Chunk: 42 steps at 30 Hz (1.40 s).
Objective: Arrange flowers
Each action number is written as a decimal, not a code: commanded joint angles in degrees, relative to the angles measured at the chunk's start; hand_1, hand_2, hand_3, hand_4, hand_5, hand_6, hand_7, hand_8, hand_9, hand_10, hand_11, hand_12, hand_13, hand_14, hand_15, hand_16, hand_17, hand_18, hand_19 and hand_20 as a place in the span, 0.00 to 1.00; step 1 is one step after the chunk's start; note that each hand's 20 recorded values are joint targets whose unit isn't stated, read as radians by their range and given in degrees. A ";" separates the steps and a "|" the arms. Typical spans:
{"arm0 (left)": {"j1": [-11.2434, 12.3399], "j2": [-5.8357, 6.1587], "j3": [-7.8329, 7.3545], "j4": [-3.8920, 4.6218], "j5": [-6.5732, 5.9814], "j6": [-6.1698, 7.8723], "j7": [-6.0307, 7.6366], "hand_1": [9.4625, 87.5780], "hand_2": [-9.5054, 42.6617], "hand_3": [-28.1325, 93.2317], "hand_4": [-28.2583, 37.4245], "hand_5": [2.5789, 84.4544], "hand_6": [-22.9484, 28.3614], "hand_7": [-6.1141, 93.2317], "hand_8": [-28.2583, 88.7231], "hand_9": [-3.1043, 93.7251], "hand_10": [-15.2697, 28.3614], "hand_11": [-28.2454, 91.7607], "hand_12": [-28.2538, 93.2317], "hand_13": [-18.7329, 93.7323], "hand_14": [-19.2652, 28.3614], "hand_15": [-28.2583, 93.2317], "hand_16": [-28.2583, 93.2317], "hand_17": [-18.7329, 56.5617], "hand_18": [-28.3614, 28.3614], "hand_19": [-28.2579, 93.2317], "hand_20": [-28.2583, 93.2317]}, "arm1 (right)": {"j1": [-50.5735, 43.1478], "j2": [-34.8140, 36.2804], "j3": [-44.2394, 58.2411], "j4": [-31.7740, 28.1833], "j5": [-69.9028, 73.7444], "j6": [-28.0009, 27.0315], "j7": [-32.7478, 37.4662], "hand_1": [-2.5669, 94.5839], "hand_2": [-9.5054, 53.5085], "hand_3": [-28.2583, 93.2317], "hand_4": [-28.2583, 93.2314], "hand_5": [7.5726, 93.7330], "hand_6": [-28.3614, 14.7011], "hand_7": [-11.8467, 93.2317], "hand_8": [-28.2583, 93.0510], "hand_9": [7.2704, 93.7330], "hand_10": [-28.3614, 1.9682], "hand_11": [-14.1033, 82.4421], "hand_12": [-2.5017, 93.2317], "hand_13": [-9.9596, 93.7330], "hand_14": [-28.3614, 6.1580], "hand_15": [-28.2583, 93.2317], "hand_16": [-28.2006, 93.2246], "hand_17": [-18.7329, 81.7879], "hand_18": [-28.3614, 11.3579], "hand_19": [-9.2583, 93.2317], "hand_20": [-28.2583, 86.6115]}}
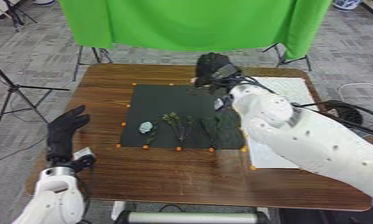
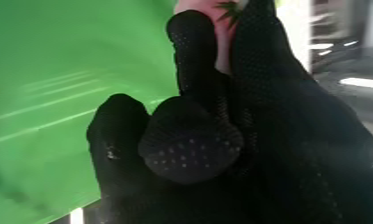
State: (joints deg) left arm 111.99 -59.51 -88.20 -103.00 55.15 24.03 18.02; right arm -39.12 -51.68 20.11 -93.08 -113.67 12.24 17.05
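1. At the left edge of the tabletop (image 1: 101,100), the left hand (image 1: 63,131) points forward, fingers straight, the thumb a little apart from them.
2. To its right, a dark mat (image 1: 156,102) lies flat, with small orange markers (image 1: 178,148) spaced along its borders.
3. On the mat's left part, near the border closest to the robot, lies a pale blue-white flower (image 1: 146,127); its stem blends into the mat and is hard to follow.
4. Right of that, a thin sprig with yellow-green tips (image 1: 172,118) lies on the mat, its stems spreading.
5. Farther right, dark green leafy stems (image 1: 209,131) lie on the mat, too dark to separate clearly.
6. Near the far side of the tabletop, the right hand (image 1: 213,65) is in front of a green cloth (image 1: 191,25). The right wrist view shows a pink piece with green leaves (image 2: 200,7) beside it, partly hidden by the glove; whether the fingers are clamped on it I cannot tell.
7. At the right, a white sheet (image 1: 289,90) lies partly under the right arm's outline, its faint marks too small to read.
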 commanded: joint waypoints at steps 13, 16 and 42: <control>-0.18 0.20 0.51 -1.41 -1.25 1.09 0.82 0.14 0.54 0.81 0.00 0.64 0.39 0.23 0.15 0.60 0.68 0.42 0.30 0.53 0.75 0.44 0.19 0.31 0.70 0.31 0.35 | 5.62 -22.71 -4.77 11.88 -4.09 -16.02 -0.24 0.65 0.00 0.75 0.05 0.83 0.70 0.35 0.25 0.96 0.59 0.21 0.40 1.00 0.80 0.75 0.47 0.86 0.41 1.00 0.74; -0.48 0.06 0.57 -1.04 -1.74 0.97 1.12 0.11 0.53 0.80 0.00 0.63 0.42 0.22 0.16 0.59 0.68 0.41 0.30 0.53 0.75 0.43 0.19 0.31 0.70 0.31 0.35 | 4.87 -22.70 -5.55 12.04 -4.24 -16.70 -0.04 0.64 0.00 0.76 0.04 0.83 0.71 0.36 0.25 0.96 0.59 0.20 0.39 1.00 0.79 0.75 0.47 0.86 0.41 1.00 0.75; -2.31 -2.00 -0.94 2.14 0.18 -6.93 1.33 0.07 0.03 0.79 0.00 0.57 0.46 0.19 0.17 0.56 0.66 0.38 0.32 0.52 0.75 0.39 0.21 0.31 0.70 0.29 0.35 | -0.26 -25.38 -4.08 19.11 -8.03 -16.79 2.85 0.61 0.00 0.79 0.04 0.79 0.74 0.36 0.23 0.91 0.64 0.19 0.35 0.99 0.78 0.75 0.47 0.85 0.40 1.00 0.76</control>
State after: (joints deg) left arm 110.01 -60.81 -88.41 -102.01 54.15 20.30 19.20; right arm -39.03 -77.26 15.39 -74.45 -120.62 -4.28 19.15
